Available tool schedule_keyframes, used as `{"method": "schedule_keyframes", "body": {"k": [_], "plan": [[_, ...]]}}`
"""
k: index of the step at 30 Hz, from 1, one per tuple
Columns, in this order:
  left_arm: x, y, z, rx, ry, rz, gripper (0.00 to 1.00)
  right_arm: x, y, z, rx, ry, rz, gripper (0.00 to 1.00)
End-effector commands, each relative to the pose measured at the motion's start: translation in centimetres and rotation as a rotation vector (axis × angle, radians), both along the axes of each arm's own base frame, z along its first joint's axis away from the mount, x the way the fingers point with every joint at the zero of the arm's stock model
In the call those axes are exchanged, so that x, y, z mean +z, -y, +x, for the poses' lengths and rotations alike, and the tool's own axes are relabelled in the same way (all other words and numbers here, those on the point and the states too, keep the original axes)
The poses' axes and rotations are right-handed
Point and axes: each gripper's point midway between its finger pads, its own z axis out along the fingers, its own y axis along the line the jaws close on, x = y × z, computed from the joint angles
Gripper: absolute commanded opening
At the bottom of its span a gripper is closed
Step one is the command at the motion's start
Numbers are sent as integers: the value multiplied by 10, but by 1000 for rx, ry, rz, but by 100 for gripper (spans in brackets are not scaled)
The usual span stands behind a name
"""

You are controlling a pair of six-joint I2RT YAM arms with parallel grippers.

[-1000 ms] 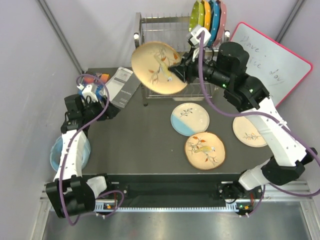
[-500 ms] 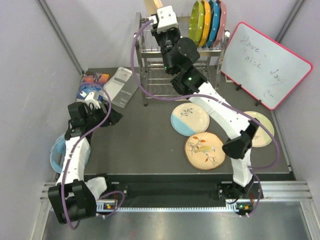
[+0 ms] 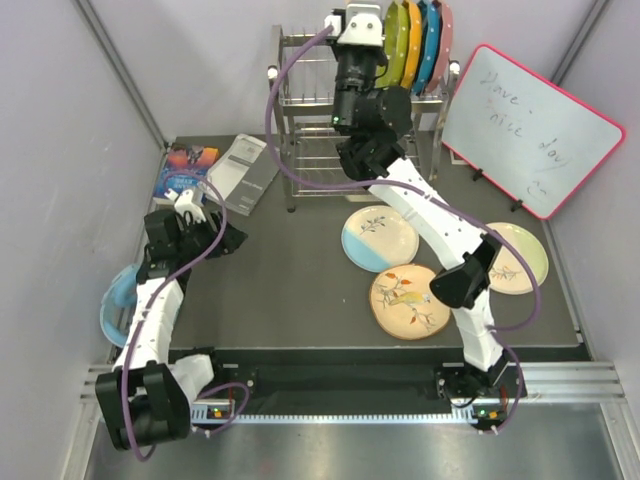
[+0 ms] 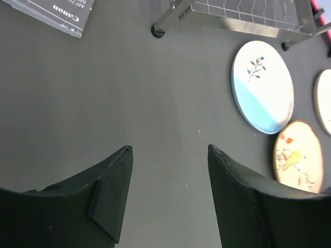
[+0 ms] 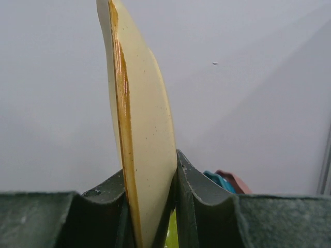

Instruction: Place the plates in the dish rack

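The right gripper (image 5: pixel 150 173) has swung right along the frame's top edge, above the rack (image 3: pixel 300 160). It clamps the tan plate (image 5: pixel 139 103) on edge, beside standing coloured plates (image 3: pixel 418 45). Three plates (image 3: pixel 380 238) lie lower right. The left gripper (image 4: pixel 168 155) stands apart, empty.

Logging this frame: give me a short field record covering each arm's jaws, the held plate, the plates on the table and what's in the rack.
right jaws: shut on a tan plate, held on edge
right arm position: raised at the top tier of the dish rack
left jaws: open, empty, above the table
plates on table: three lying flat: white and blue plate, tan-peach plate, cream and green plate
rack contents: colored plates upright at the top tier's right end
held plate seated: cannot tell
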Motion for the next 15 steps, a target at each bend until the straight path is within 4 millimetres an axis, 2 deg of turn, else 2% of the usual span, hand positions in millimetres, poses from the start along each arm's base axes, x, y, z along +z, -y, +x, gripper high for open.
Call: {"method": "schedule_keyframes", "body": {"k": [1, 7, 10, 15], "plan": [[14, -8, 10, 9, 124, 106, 64, 53, 73, -28, -52, 146, 161, 0], [15, 0, 7, -15, 127, 75, 64, 37, 87, -4, -105, 74, 140, 0], [15, 9, 5, -28, 129, 46, 64, 30, 88, 4, -108, 52, 138, 0], [11, 18, 2, -54, 135, 38, 65, 15, 78, 18, -82, 7, 148, 0]]}}
